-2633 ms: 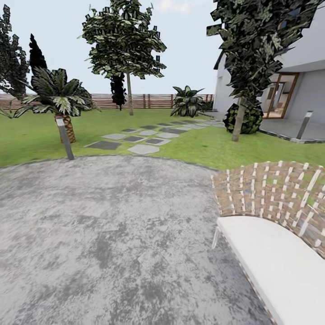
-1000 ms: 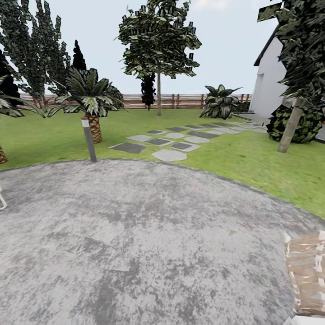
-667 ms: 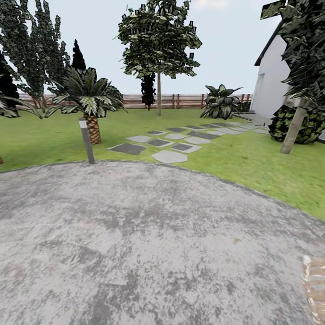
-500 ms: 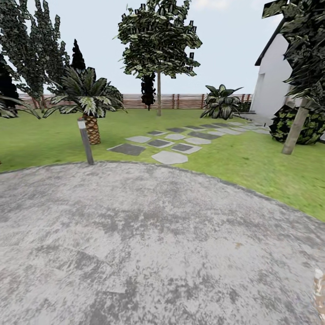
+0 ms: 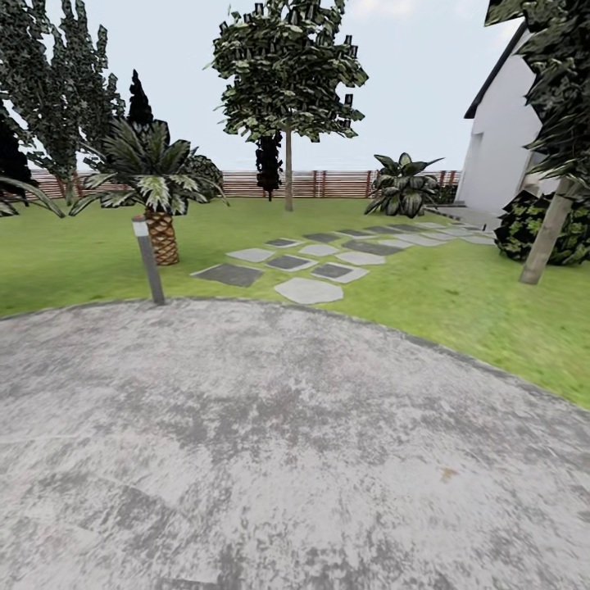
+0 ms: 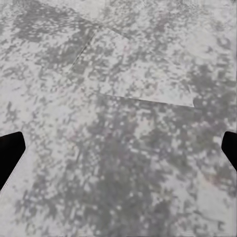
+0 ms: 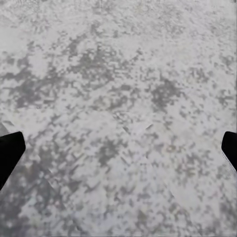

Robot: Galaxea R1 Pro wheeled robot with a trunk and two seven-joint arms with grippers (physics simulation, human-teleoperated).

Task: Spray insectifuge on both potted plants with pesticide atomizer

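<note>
1. Wrist views: left gripper point(image 6: 118, 148) and right gripper point(image 7: 118, 145) both spread wide, empty, over patio paving point(image 5: 270, 459).
2. Head view: bollard lamp point(image 5: 148, 260) at patio edge, palm point(image 5: 152, 184), stepping stones point(image 5: 310, 260), fence point(image 5: 328, 183) beyond.
3. Step: searching. Atomizer and potted plants unlocated, orientation unknown. Next: keep scanning.

Black left pincer point(image 6: 118, 150) fingertips point(image 6: 10, 153), black right pincer point(image 7: 118, 150) fingertips point(image 7: 10, 153)
</note>
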